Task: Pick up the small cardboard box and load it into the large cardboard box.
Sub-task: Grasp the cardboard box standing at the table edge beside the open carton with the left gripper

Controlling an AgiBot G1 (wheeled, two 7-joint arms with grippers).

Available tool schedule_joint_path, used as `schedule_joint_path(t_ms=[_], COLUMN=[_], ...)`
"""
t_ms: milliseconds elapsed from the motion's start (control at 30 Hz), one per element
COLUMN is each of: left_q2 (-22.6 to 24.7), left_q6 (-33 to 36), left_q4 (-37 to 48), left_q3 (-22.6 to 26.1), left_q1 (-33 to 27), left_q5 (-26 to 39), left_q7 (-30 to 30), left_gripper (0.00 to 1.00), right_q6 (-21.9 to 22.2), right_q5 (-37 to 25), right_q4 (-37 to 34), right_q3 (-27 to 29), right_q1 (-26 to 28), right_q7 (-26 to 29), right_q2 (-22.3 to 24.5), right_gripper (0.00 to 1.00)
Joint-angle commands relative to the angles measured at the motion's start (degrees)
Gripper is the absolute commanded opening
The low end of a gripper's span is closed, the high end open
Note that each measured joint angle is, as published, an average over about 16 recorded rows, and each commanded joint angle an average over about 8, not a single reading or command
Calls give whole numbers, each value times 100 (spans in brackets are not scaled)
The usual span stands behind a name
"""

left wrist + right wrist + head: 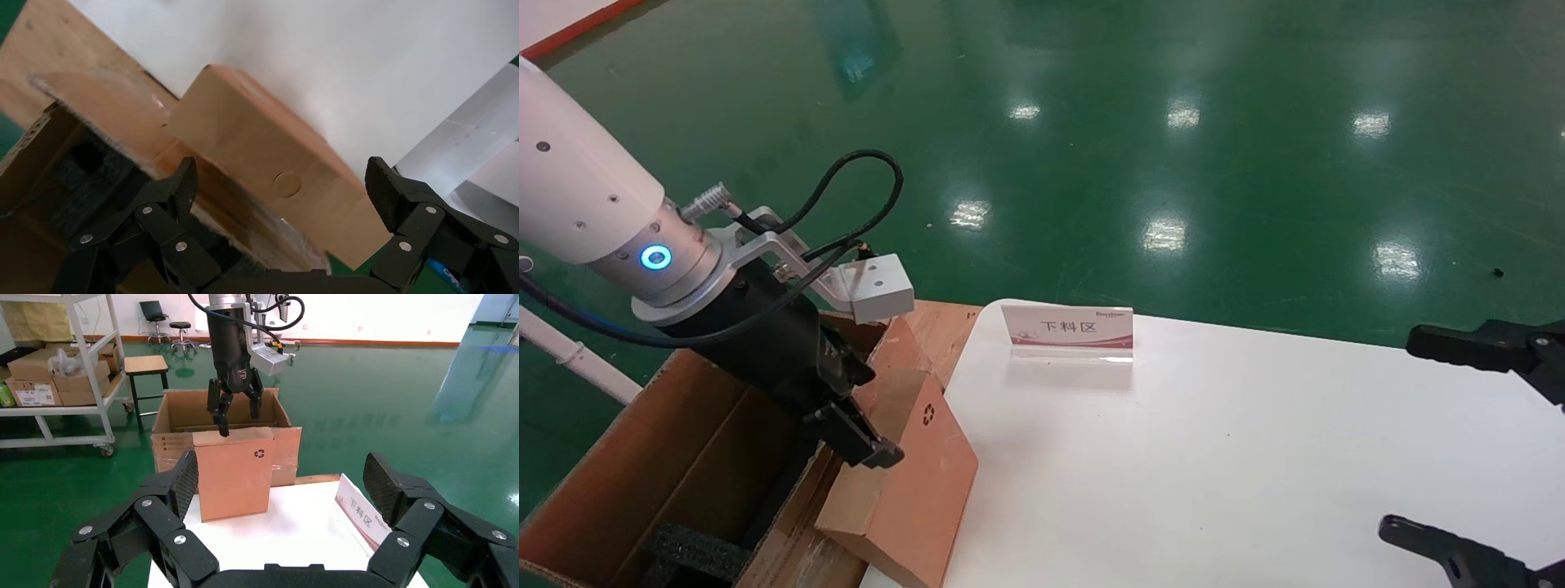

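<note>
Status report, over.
Left tool open above the small cardboard box, which stands at the table edge against the large cardboard box. Right tool open, idle.

The small cardboard box (911,482) was plain brown paperboard, matt and smooth, with a black recycling mark printed on it. The large cardboard box (641,457) was rougher corrugated board, its fluted edge showing, with glossy clear tape along one flap and coarse black foam (695,551) inside. The counter (1214,457) was smooth white with a soft sheen. The floor (1173,122) was glossy green, mirroring the ceiling lights. The left gripper (862,433) was matt black plastic below a brushed metal wrist collar (674,261). The sign holder (1068,333) looked like clear acrylic.
</note>
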Motion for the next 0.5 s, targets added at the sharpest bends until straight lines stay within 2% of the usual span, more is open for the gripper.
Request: schedule_joint_path(t_ms=[33, 500], left_q2=[27, 19], left_q6=[-16, -250], left_q4=[-3, -6], left_q3=[172, 742], left_q1=[-107, -107], left_q5=[-18, -143], left_q7=[-64, -245], left_gripper=[100, 100], right_q6=[0, 3], right_q5=[1, 4], right_q4=[0, 0], right_q3=[-1, -6], right_q1=[0, 1], right_q7=[0, -3], right_q2=[0, 3], right_gripper=[100, 100])
